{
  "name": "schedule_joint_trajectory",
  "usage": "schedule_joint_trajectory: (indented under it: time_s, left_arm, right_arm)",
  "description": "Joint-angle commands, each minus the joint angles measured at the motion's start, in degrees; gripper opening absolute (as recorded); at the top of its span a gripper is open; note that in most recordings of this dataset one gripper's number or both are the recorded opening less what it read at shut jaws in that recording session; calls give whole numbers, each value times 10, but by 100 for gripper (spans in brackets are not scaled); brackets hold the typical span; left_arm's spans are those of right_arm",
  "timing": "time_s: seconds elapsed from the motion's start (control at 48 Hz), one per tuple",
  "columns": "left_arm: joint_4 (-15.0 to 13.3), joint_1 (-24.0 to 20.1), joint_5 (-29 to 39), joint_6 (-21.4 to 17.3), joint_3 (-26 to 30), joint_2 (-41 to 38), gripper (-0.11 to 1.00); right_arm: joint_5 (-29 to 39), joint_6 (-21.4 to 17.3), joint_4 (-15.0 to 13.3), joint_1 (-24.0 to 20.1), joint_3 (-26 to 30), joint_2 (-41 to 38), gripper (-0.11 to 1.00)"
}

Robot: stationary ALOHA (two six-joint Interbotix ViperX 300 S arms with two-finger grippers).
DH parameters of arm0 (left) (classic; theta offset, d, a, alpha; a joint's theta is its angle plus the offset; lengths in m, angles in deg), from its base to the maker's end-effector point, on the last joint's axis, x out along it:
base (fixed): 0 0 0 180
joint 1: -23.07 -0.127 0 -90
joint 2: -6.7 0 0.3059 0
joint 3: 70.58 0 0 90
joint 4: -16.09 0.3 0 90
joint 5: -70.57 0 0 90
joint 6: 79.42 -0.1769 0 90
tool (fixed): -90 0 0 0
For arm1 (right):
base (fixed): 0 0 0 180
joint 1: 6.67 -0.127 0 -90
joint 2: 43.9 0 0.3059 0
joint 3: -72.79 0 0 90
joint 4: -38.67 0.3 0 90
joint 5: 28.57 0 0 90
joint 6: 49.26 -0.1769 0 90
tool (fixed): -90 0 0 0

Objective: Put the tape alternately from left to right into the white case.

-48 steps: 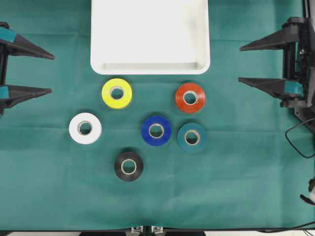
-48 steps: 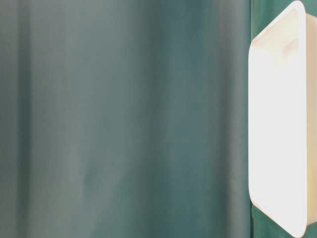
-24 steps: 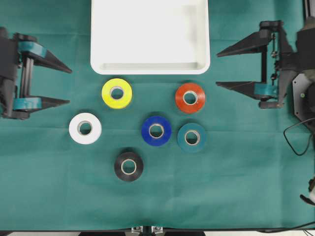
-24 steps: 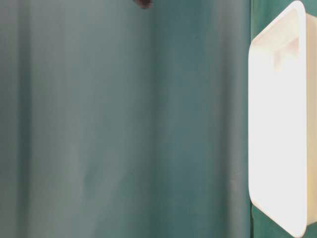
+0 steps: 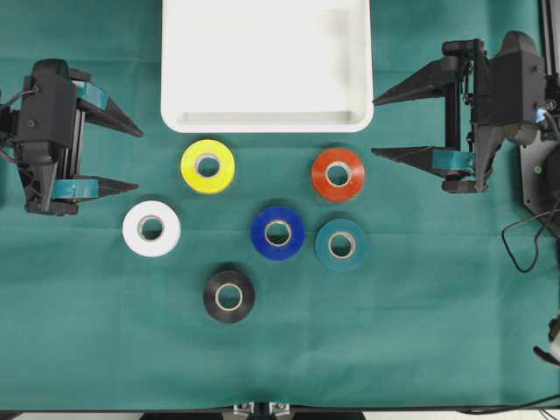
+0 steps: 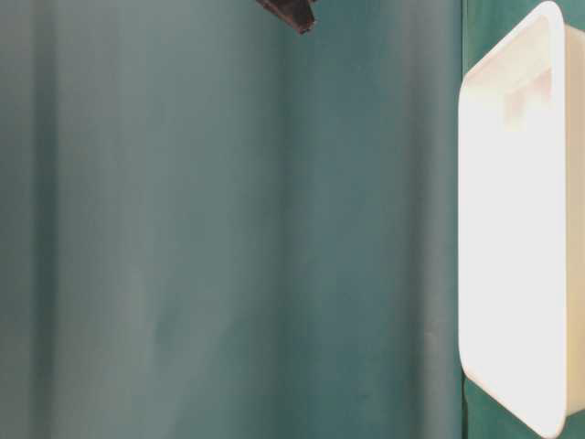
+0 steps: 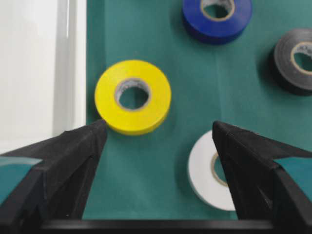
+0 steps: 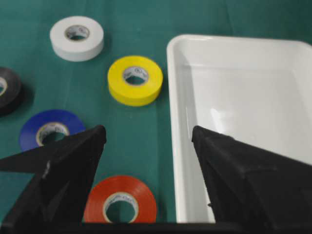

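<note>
Six tape rolls [image 5: 278, 233] are lying below the white case [image 5: 267, 121]. The left tool [image 5: 138, 160] and right tool [image 5: 374, 127] are flanking the white case, both gaping wide, holding nothing.

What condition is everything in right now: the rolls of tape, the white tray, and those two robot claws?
yellow roll: flat on the cloth, untouched
white roll: flat, untouched
blue roll: flat, next to the teal one
teal roll: flat
red-orange roll: flat
black roll: flat
white case: holds no rolls
left gripper: jaws wide open, holding nothing
right gripper: jaws wide open, holding nothing
</note>
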Motion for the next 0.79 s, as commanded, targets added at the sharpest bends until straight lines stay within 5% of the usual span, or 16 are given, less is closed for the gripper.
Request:
schedule_joint_trajectory:
  time_s: [0.0, 0.771]
  left_arm:
    - [-1, -1, 12, 1, 21, -1, 83]
    - [0, -1, 82, 1, 69, -60, 81]
  right_arm:
    - [15, -3, -1, 1, 21, 0, 83]
    - [76, -12, -1, 2, 54, -62, 83]
